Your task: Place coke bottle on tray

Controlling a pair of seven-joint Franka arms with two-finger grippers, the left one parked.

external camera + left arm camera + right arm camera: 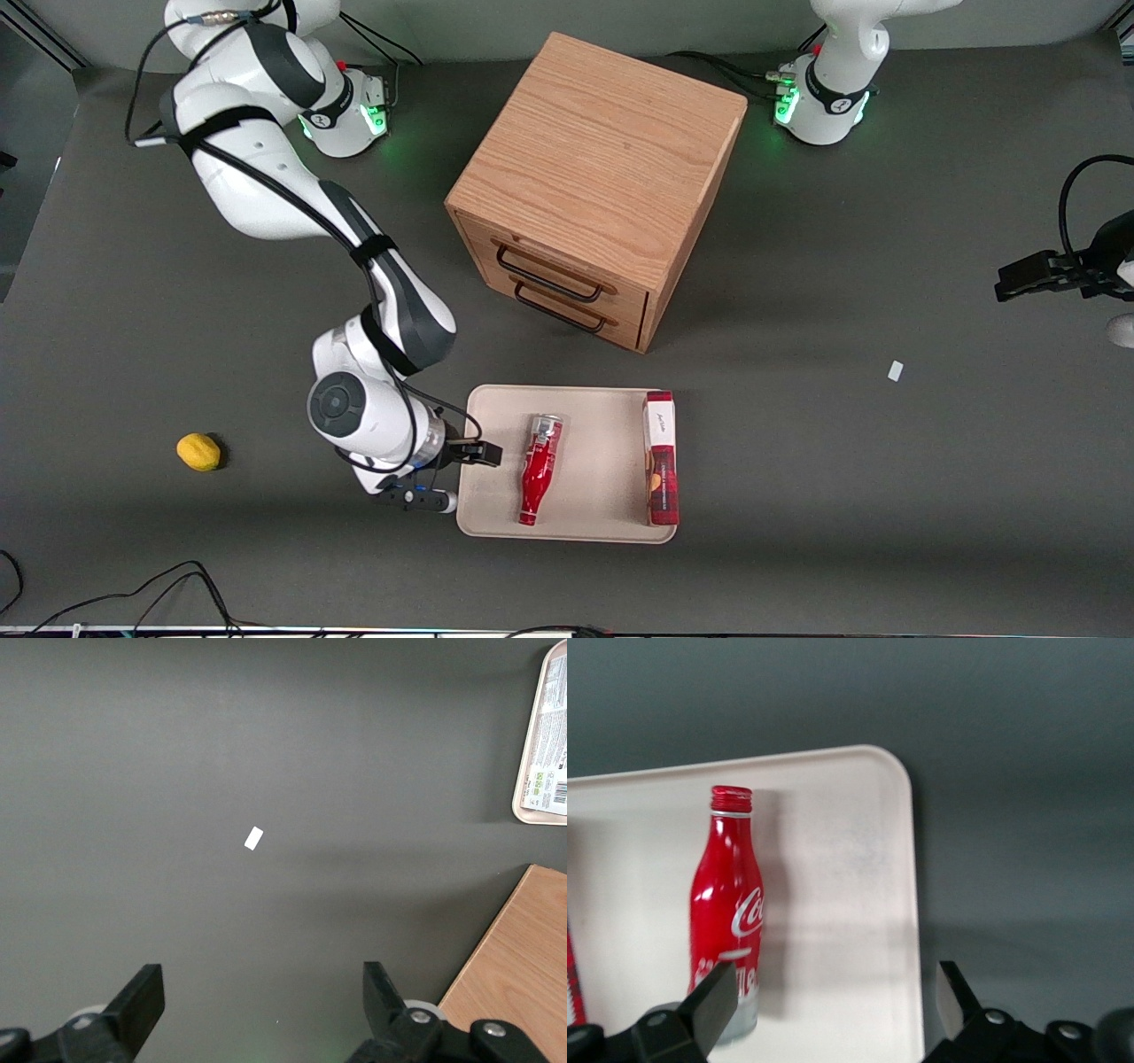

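The red coke bottle (539,468) lies on its side on the beige tray (592,518), silvery end toward the wooden cabinet, neck toward the front camera. In the right wrist view the bottle (728,912) rests on the tray (842,859) with nothing gripping it. My right gripper (483,455) hovers over the tray's edge at the working arm's end, beside the bottle and apart from it. The gripper (833,1001) is open and empty.
A red plaid box (662,458) lies on the tray along its edge toward the parked arm. A wooden two-drawer cabinet (592,182) stands farther from the front camera. A yellow lemon (198,451) lies toward the working arm's end. A small white scrap (896,370) lies toward the parked arm.
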